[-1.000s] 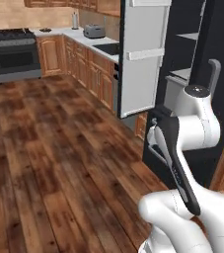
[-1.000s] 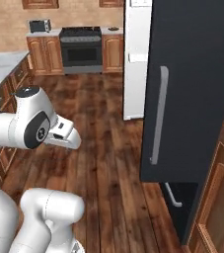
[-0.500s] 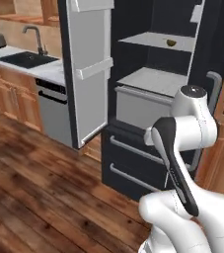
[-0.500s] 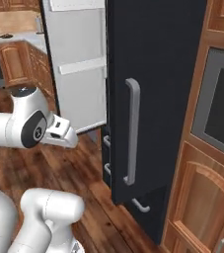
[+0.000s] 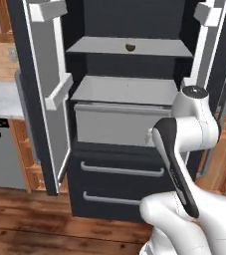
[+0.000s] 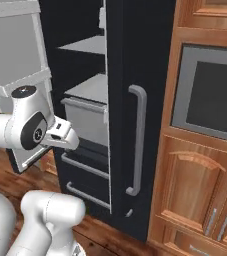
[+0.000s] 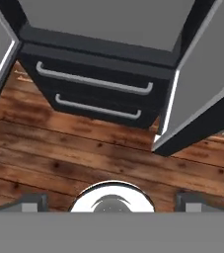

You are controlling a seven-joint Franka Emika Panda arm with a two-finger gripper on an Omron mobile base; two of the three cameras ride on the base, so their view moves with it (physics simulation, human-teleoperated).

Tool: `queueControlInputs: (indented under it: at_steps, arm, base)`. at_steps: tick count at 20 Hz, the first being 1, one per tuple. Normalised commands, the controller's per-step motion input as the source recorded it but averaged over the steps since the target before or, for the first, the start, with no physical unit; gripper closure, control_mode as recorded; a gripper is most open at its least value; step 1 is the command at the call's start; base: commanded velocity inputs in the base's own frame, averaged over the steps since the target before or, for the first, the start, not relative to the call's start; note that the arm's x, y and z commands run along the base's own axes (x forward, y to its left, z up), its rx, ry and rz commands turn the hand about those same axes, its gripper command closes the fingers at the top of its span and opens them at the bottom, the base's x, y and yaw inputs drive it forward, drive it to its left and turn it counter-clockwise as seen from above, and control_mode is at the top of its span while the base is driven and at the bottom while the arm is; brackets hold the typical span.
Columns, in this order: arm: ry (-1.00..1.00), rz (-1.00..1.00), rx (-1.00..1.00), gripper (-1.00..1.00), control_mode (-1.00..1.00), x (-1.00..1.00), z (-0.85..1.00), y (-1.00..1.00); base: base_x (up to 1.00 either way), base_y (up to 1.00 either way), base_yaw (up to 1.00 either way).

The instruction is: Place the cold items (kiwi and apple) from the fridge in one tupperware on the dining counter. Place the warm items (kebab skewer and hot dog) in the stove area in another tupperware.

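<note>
1. Small brown item (image 5: 130, 47), likely the kiwi, resting on the upper shelf (image 5: 154, 48) of the open fridge (image 5: 129, 94), toward the front; too small to identify with certainty. Apple not made out.
2. Probably light, round, slightly soft, prone to rolling; best pinched across its middle, gently, from the front or above.
3. Below the shelf, a second shelf, a pale drawer (image 5: 114, 124), then two dark freezer drawers (image 7: 91, 91) with bar handles.
4. Both fridge doors swung wide; oven (image 6: 210, 95) set in wooden cabinets to the right.
5. Tool (image 7: 108, 200) with fingers spread fully apart, empty, pointing down at the wood floor (image 7: 59, 158), well below the kiwi.
</note>
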Motion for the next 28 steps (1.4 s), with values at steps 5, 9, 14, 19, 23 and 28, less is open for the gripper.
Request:
queueControlInputs:
  at_steps: [5,9,14,19,23,28]
  arm:
    - [0.0,0.0,0.0,-1.0,1.0,0.0,0.0,0.0]
    - [0.0,0.0,0.0,-1.0,1.0,0.0,0.0,0.0]
    - [0.0,0.0,0.0,-1.0,1.0,0.0,0.0,0.0]
    - [0.0,0.0,0.0,-1.0,1.0,0.0,0.0,0.0]
    - [0.0,0.0,0.0,-1.0,1.0,0.0,0.0,0.0]
    - [0.0,0.0,0.0,-1.0,1.0,0.0,0.0,0.0]
  base:
    - [0.51,0.54,-0.65]
    - [0.52,0.59,-0.65]
    - [0.38,0.56,-0.51]
    - [0.19,0.28,0.12]
    - [0.45,0.21,0.5]
    - [0.55,0.23,0.14]
